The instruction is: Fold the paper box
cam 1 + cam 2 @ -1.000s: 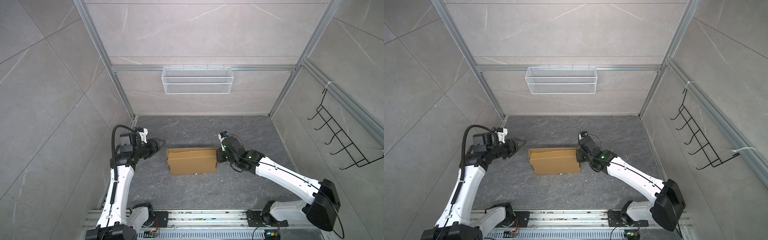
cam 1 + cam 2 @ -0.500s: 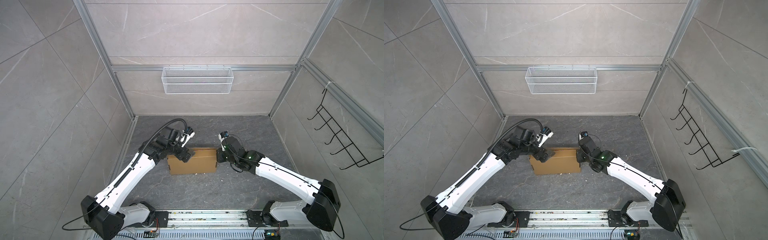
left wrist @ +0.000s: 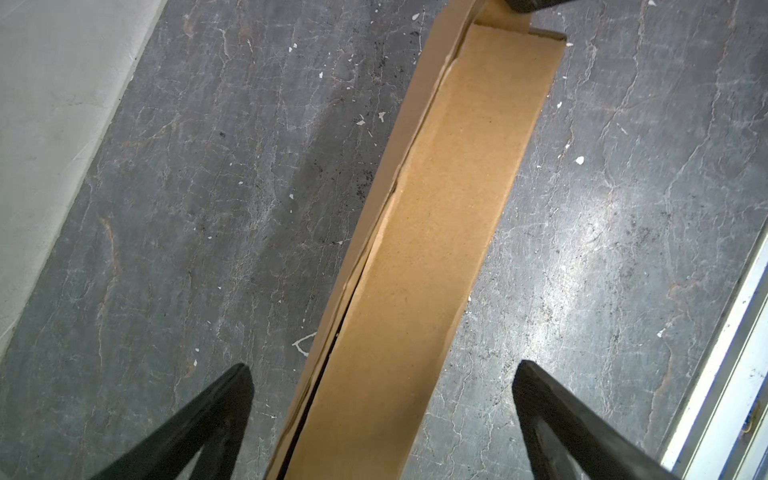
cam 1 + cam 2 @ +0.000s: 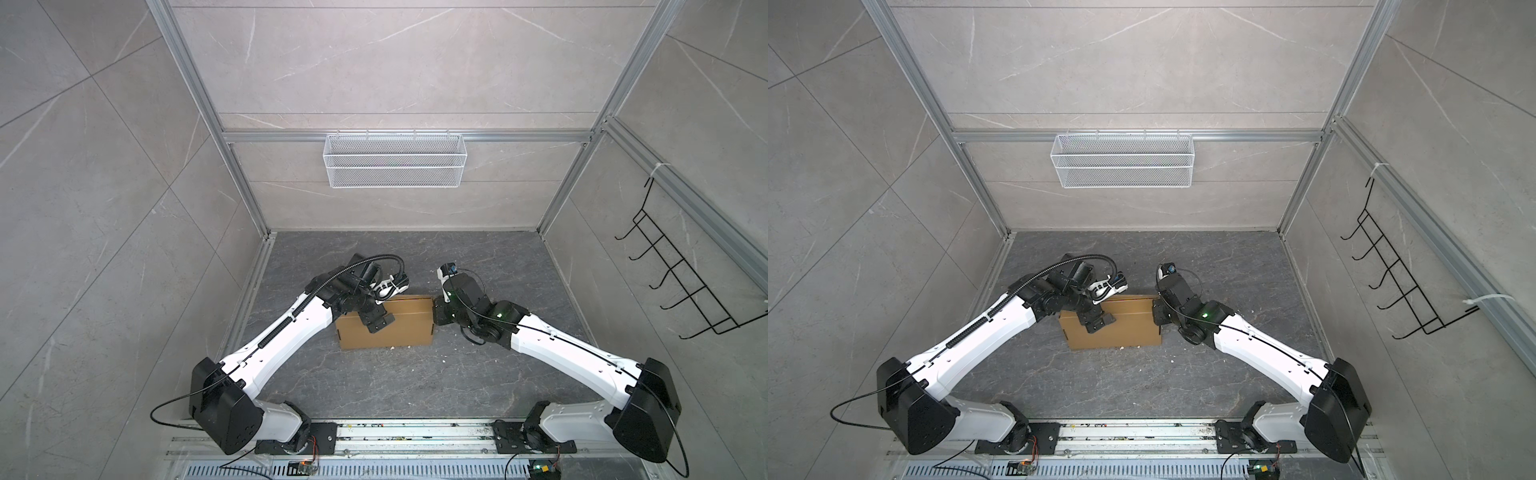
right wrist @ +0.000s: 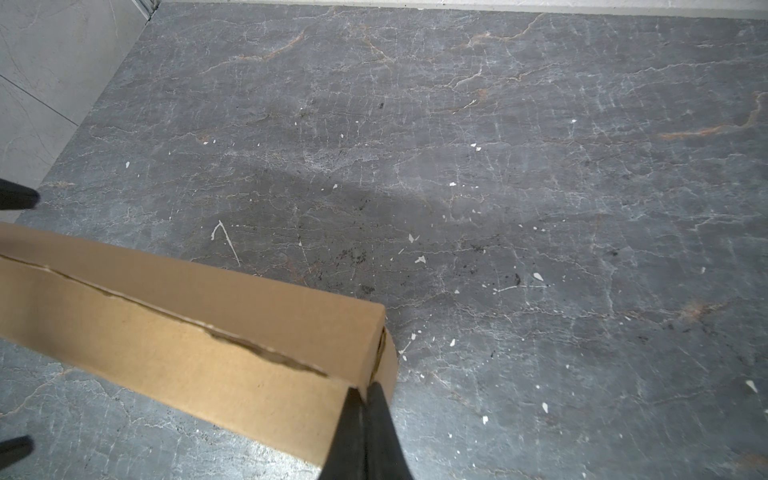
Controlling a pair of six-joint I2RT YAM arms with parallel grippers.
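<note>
1. The left gripper (image 3: 380, 374) hangs over the left-hand end of the plain brown corrugated cardboard paper box (image 4: 401, 330). Its jaws are spread wide, with one black finger on each side of the box and apart from it.
2. At the box's opposite end the right gripper (image 5: 362, 390) has its jaws pressed together, tips against the top corner. We cannot tell whether a cardboard edge sits between them.
3. We judge the step in hand to be closing the loose seam. To do it well, we lower the spread jaws squarely astride the box and squeeze across the gaping edge. The right gripper braces the other end so the box neither slides nor twists.
4. The box lies on the dark grey veined floor (image 4: 415, 386), already closed into a shallow, unprinted rectangular form. Its near face is flat, clean board. Toward its far long edge a flap seam stands slightly open, with a dark gap and a ragged cut line.
5. Well beyond the box's far edge, the white wire mesh basket (image 4: 395, 166) hangs on the back wall.
</note>
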